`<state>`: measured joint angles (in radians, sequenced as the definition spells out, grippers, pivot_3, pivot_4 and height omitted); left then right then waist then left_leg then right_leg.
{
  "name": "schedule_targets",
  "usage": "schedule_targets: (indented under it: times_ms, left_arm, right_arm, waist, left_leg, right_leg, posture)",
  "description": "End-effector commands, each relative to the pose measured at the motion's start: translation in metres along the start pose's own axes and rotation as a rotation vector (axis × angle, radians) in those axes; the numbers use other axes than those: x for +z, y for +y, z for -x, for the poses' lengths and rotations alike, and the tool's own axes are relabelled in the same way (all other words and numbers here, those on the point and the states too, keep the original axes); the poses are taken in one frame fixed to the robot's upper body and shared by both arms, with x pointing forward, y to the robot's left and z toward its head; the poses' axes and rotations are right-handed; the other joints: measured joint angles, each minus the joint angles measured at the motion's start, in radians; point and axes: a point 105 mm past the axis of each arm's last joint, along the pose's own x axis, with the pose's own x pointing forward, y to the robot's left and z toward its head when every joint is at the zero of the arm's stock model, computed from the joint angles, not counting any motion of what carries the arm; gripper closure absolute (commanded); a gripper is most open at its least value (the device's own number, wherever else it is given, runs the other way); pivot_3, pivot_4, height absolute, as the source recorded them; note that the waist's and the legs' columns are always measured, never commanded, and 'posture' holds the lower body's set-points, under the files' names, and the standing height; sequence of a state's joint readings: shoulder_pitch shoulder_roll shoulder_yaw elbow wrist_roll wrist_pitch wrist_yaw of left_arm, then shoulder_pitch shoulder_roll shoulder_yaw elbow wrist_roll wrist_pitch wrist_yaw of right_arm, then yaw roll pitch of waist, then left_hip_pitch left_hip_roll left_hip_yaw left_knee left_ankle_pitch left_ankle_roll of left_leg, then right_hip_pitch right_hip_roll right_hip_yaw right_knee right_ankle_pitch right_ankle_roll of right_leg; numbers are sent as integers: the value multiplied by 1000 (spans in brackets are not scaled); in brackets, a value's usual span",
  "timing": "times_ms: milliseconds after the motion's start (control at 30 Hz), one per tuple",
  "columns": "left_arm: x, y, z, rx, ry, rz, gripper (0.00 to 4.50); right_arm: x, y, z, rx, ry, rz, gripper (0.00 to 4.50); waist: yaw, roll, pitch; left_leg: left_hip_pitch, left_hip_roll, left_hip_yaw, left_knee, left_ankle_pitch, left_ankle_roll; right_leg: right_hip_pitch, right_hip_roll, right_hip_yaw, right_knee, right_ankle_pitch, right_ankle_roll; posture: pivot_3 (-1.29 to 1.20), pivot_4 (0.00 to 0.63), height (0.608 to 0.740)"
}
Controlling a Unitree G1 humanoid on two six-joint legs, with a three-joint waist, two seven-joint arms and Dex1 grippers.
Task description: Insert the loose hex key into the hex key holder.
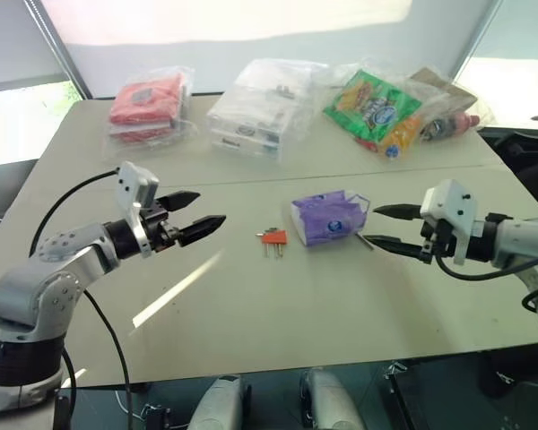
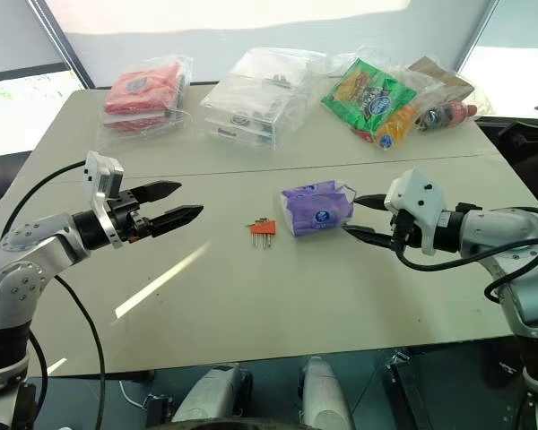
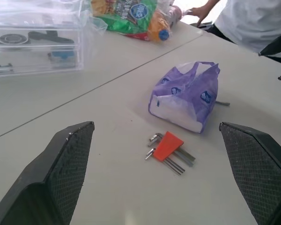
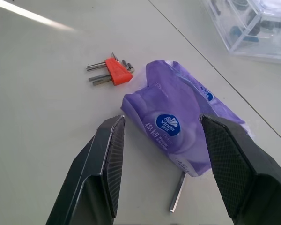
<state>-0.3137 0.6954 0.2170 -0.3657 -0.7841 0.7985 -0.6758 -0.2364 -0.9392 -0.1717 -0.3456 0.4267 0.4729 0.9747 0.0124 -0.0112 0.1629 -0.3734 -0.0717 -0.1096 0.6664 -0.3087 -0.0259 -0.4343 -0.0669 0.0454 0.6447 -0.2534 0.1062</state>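
The hex key holder (image 1: 272, 236) is a small orange-red block with thin metal keys sticking out, lying flat at the table's middle. Just right of it sits a purple tissue pack (image 1: 330, 217). The loose hex key (image 4: 178, 192), a thin dark rod, lies on the table against the pack's right side, partly tucked under it. My right gripper (image 1: 377, 226) hovers open just right of the pack, fingers pointing at it, above the loose key. My left gripper (image 1: 211, 207) is open and empty, held above the table to the left of the holder.
Along the far edge lie a red packet in clear plastic (image 1: 148, 103), a clear plastic box of parts (image 1: 255, 112) and a green snack bag (image 1: 372, 103). A person in a white top (image 3: 253, 18) stands at the table's far right.
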Motion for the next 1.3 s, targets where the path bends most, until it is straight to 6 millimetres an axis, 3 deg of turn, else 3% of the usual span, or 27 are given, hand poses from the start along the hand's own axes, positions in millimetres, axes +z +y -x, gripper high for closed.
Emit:
schedule_targets:
  times_ms: [33,300,533,600,633,700,733,900,1133,1300]
  left_arm:
    - [10,-2,2,1,-27,-43,40]
    - [7,-2,2,6,-22,-41,40]
    - [6,-3,2,11,-20,-44,40]
    - [5,-4,2,12,-18,-45,0]
    - [5,-4,2,13,-17,-45,0]
    - [5,-4,3,14,-17,-46,0]
    - [5,-5,3,14,-17,-46,0]
    - [3,-6,3,16,-16,-46,0]
    - [3,-8,5,21,-10,-52,0]
    - [2,-9,5,23,-7,-57,0]
  right_arm:
    - [7,-3,0,-26,-24,32,1838]
    - [0,-7,-8,-72,-16,-12,1838]
    - [-25,-21,-24,-207,77,-155,1838]
    - [-21,-10,-30,-143,51,-203,1335]
    - [-21,-11,-32,-165,50,-204,1118]
    - [-23,-17,-36,-205,55,-205,189]
    - [-23,-18,-37,-214,57,-202,84]
    - [-35,-27,-43,-283,95,-305,84]
    - [-43,-29,-48,-303,125,-356,84]
    - [-42,-22,-65,-272,86,-432,84]
  waist:
    - [0,0,0]
    - [0,0,0]
    - [0,0,0]
    - [0,0,0]
    - [-1,0,0]
    - [-1,0,0]
    - [-1,0,0]
    - [0,0,0]
    - [-2,0,0]
    - [-3,0,0]
  left_leg:
    - [0,0,0,0,0,0]
    - [0,0,0,0,0,0]
    - [0,0,0,0,1,-1]
    - [0,0,0,0,1,-2]
    - [0,0,0,0,1,-2]
    - [0,0,0,0,1,-2]
    - [0,0,0,0,1,-1]
    - [0,0,0,0,1,-2]
    - [0,0,0,0,1,-1]
    - [0,0,0,0,1,-1]
  right_leg:
    - [0,0,0,0,0,0]
    - [0,0,0,0,0,0]
    - [0,0,0,0,0,0]
    - [0,0,0,0,0,0]
    - [0,0,0,0,0,0]
    - [0,0,1,0,0,0]
    - [0,0,1,0,0,0]
    - [0,0,0,0,0,0]
    - [-1,0,0,0,0,0]
    - [-1,0,0,0,0,0]
  posture:
    - [0,150,740]
    - [0,150,740]
    - [0,150,740]
    - [0,150,740]
    - [0,150,740]
    - [0,150,740]
    - [0,150,740]
    - [0,150,740]
    - [0,150,740]
    - [0,150,740]
